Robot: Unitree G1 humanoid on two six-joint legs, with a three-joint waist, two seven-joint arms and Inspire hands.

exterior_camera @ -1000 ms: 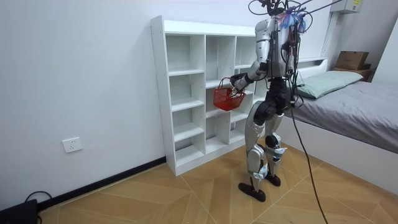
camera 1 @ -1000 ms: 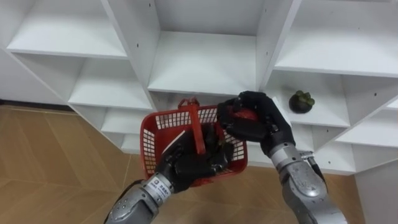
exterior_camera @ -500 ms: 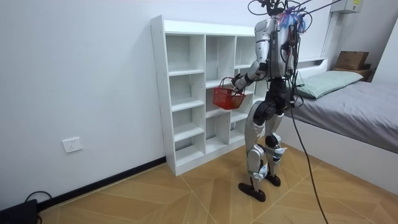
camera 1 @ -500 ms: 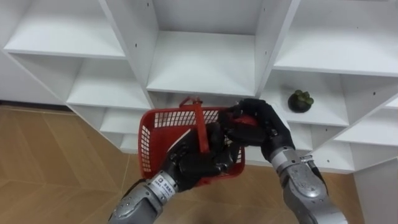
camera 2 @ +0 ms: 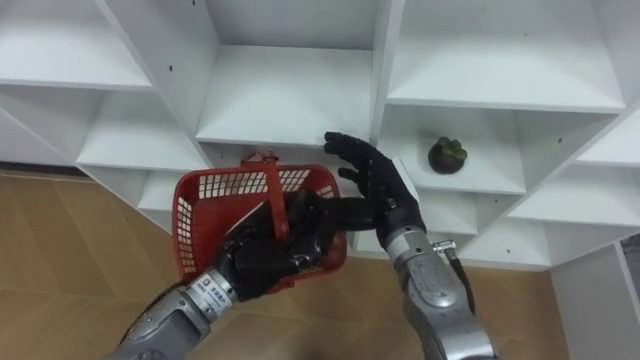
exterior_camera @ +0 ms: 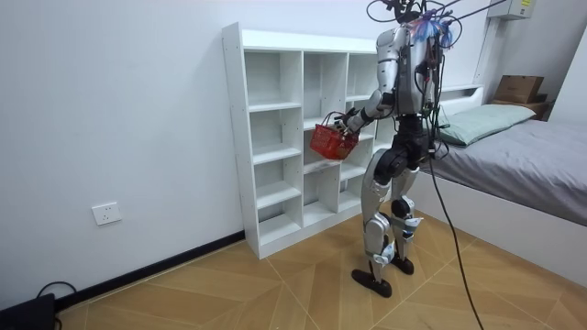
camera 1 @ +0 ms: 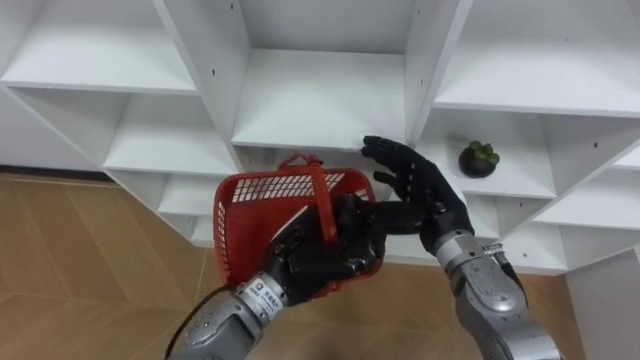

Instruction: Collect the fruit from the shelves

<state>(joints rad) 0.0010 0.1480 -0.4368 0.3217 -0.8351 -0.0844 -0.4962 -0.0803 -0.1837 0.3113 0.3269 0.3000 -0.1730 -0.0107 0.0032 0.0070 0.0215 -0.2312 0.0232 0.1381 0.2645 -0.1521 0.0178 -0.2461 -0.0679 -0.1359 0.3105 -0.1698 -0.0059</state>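
Observation:
A red plastic basket (camera 1: 280, 205) with an upright handle hangs in front of the white closet shelves (camera 1: 320, 100), and my left hand (camera 1: 325, 258) is shut on its near side by the handle. Just right of the basket's rim, my right hand (camera 1: 412, 188) is open, fingers spread, palm empty. A dark mangosteen (camera 1: 478, 158) lies on the shelf to the right of that hand, apart from it. My left hand hides the basket's inside. In the room view I stand upright facing the closet with the basket (exterior_camera: 331, 140) at waist height.
The closet (exterior_camera: 275, 128) is a white grid of open compartments with upright dividers (camera 1: 432, 60) close to both hands. Wooden floor (camera 1: 90, 260) lies below. A bed (exterior_camera: 514, 156) stands at the room view's right.
My right hand has opened over the basket's right rim and the red fruit it held is gone from its fingers. The basket has shifted a little to the left.

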